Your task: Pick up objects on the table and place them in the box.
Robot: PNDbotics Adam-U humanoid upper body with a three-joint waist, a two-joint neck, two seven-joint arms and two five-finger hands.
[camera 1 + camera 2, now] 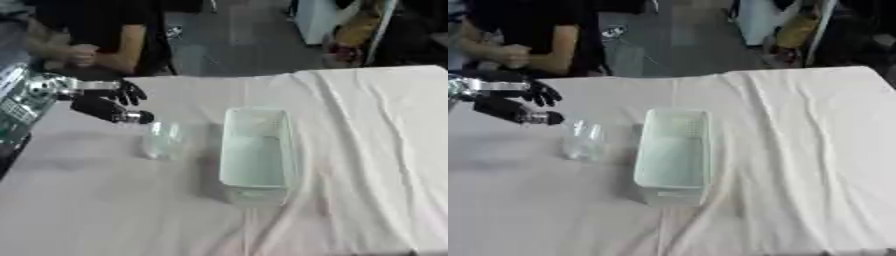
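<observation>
Box (255, 155), one, clear plastic, mid-table (367, 150); one clear cup (162, 140) just beside it. Left hand (109, 102) hovers near the cup, fingers spread, empty.

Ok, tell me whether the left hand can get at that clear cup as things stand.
Probably yes. The left hand hovers open just up and left of the clear cup, apart from it, with only bare cloth between. The box stands on the cup's other side.

Left hand (514, 102) at frame's upper left, above the white-clothed table (798, 165), fingers spread and relaxed, holding nothing. Clear bottle-like object (582, 141) just below it. Translucent box (674, 155) at centre, just right of the bottle.
</observation>
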